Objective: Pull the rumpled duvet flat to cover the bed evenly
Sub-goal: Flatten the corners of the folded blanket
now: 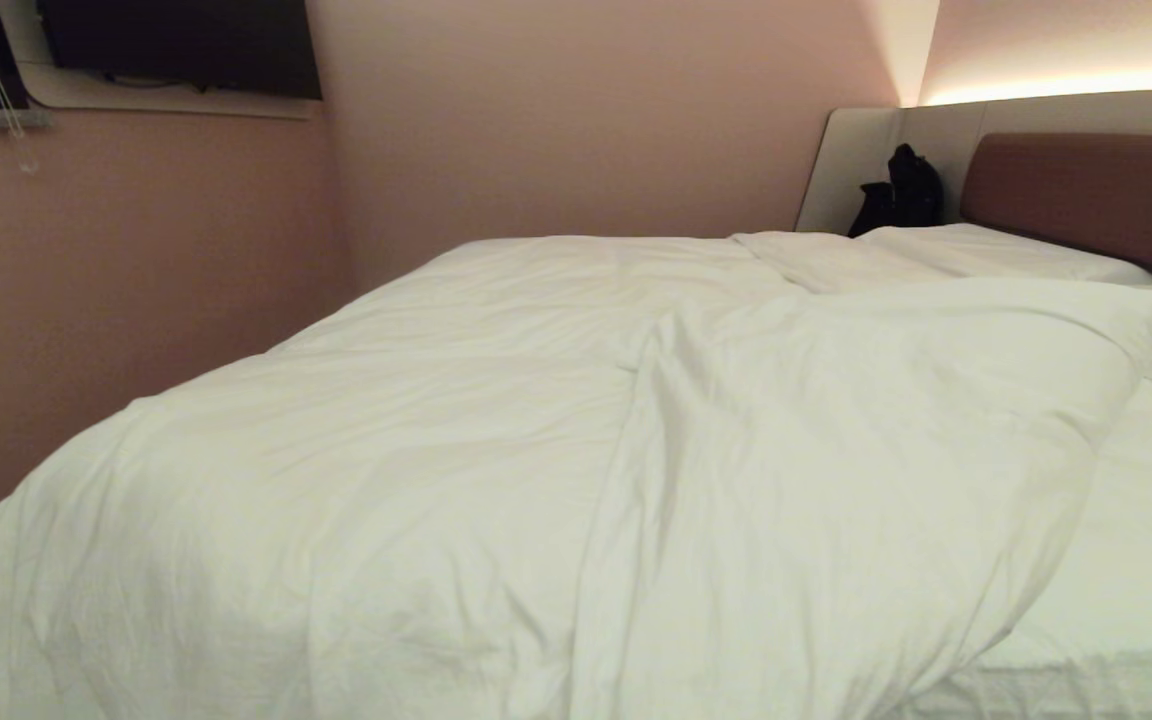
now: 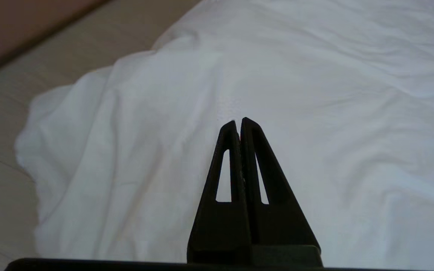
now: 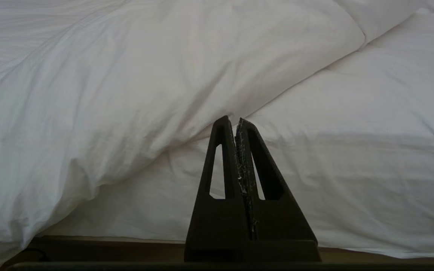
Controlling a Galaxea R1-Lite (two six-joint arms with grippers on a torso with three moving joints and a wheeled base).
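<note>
The white duvet point(image 1: 496, 470) lies rumpled over the left and middle of the bed point(image 1: 1146, 560). Its right edge runs in a slant, leaving bare mattress sheet on the right. My left gripper point(image 2: 239, 121) is shut and empty, and hovers over the duvet point(image 2: 277, 75) where a corner of it droops off the bed. My right gripper point(image 3: 233, 119) is also shut and empty. It sits low beside the bed, facing the slanted edge of the duvet point(image 3: 126, 75) and the bare sheet point(image 3: 352, 150). Only the left gripper's fingers show in the head view.
White pillows point(image 1: 986, 250) lie below the brown headboard point(image 1: 1096, 190), with a black bag point(image 1: 904, 190) in the back corner. A pink wall point(image 1: 136, 280) runs close along the bed's left side. Beige floor point(image 2: 6, 113) lies beside the hanging corner. The platform base point(image 3: 107, 250) shows under the mattress.
</note>
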